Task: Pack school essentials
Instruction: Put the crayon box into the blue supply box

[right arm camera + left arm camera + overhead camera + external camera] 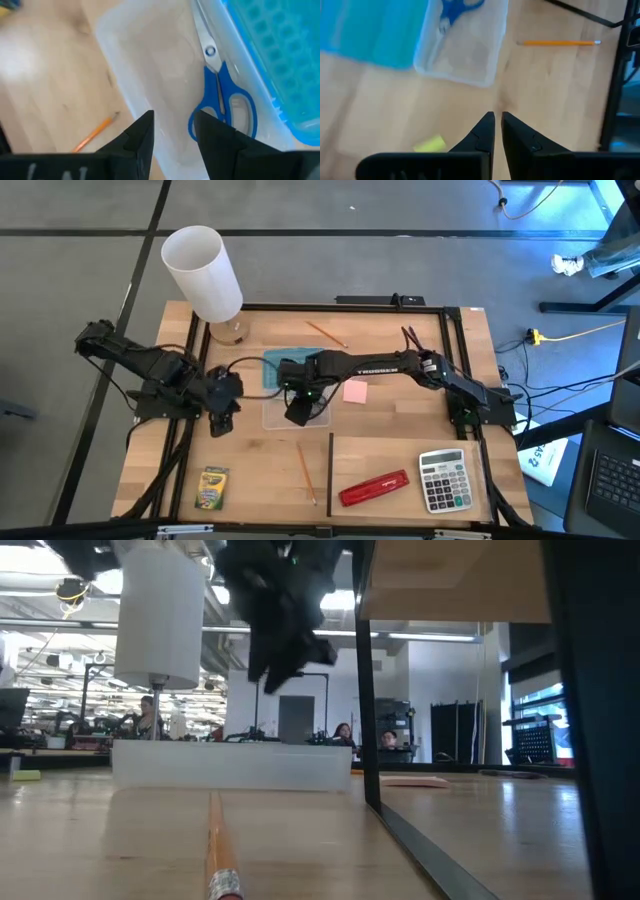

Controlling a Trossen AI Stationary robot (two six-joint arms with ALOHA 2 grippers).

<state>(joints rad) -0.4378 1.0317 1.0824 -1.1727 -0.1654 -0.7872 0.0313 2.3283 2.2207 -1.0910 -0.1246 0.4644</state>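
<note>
The blue-handled scissors [220, 102] lie flat on the bottom of a clear plastic box [296, 408], with its blue lid [275, 370] beside it. My right gripper [172, 131] hangs open above the box, holding nothing. My left gripper [497, 124] is shut and empty above bare table left of the box, near a small yellow eraser [430, 144]. Lying flat on the table are a pink sticky-note pad [354, 391], one orange pencil [327, 333] at the far side, another pencil [306, 470] at the near side, and the crayon box [211, 487].
A red stapler [373, 488] and a grey calculator [443, 480] lie at the near right. A tall white cylinder [203, 272] stands at the far left corner. A black frame [330, 470] runs along the table's edges and across its near half.
</note>
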